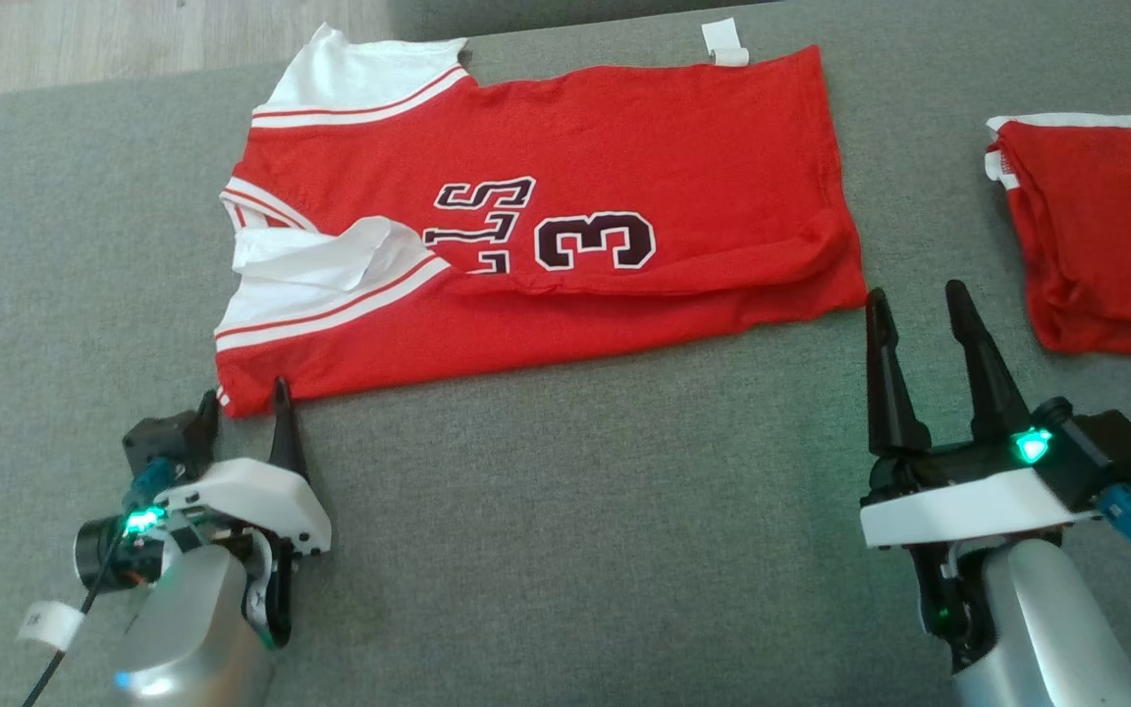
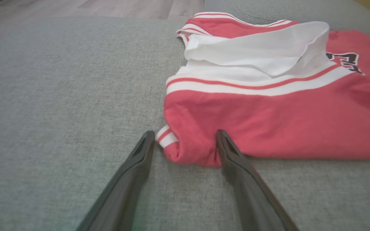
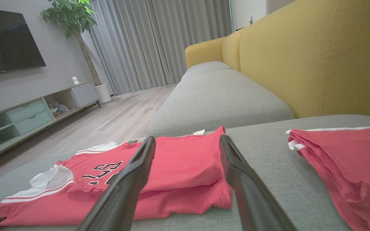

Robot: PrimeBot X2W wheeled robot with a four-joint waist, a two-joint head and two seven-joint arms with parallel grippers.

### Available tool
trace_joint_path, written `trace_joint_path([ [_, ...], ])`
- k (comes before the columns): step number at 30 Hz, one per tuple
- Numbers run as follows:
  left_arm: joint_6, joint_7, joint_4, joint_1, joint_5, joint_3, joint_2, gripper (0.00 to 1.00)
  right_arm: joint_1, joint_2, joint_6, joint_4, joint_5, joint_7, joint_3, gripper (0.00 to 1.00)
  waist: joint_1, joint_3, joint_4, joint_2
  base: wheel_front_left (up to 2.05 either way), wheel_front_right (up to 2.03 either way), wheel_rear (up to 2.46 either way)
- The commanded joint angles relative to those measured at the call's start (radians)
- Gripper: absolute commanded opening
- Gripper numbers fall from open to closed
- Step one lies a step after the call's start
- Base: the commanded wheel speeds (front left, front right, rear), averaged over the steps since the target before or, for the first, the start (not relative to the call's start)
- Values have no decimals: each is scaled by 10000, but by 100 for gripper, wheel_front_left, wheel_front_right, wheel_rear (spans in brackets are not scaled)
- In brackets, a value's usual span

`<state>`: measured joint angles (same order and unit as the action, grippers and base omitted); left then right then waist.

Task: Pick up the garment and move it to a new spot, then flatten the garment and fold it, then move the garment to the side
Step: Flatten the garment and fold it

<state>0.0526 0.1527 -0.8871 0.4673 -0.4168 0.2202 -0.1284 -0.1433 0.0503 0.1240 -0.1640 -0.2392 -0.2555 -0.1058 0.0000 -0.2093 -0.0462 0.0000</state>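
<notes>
Red-and-white fabric jersey (image 1: 624,177) lying flattened mid grey sofa cushion (image 1: 546,511), seemingly one lengthwise fold in. Left gripper (image 1: 243,393) straddling jersey's near-left corner, right gripper (image 1: 917,293) hovering beside near-right corner; both jaws gaping, empty. Further folding, side move pending.

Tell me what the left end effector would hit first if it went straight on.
Probably the near corner of the red fabric jersey with white striped trim, lying between the open fingers of the left end effector.

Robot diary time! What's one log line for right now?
jersey: partly folded on grey cushion | left gripper: open, straddling near shoulder corner | right gripper: open, by near hem corner | second red garment: lying apart, right
</notes>
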Motion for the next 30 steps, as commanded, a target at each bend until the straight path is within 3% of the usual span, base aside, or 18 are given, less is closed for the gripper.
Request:
trace_joint_path([
  [1,8,132,-79,362,-76,-350,-162,100,-346,-1,67,323,-61,-62,-324,100,0,-36,2,0,0,0,0],
  [23,-317,226,-1736,1284,-323,-175,-173,100,-488,-1,67,285,-151,-63,-409,100,0,-213,-118,0,0,0,0],
  [24,-336,223,-1799,1300,-331,-154,-151,89,-486,-1,67,276,-148,-63,-416,100,0,-195,-110,0,0,0,0],
  [25,-355,229,-1855,1315,-340,-137,-132,48,-480,-1,67,261,-139,-63,-428,100,0,-174,-101,0,0,0,0],
  [26,-386,262,-1887,1333,-358,-130,-114,20,-474,-1,67,236,-121,-63,-448,100,0,-155,-92,0,0,0,0],
  [27,-418,334,-1889,1356,-379,-133,-102,0,-469,-1,67,206,-104,-63,-466,100,0,-133,-85,0,0,0,0],
  [30,-455,631,-1780,1402,-415,-164,-95,0,-451,-1,67,11,-42,-63,-476,100,0,-24,-53,0,0,0,0],
])
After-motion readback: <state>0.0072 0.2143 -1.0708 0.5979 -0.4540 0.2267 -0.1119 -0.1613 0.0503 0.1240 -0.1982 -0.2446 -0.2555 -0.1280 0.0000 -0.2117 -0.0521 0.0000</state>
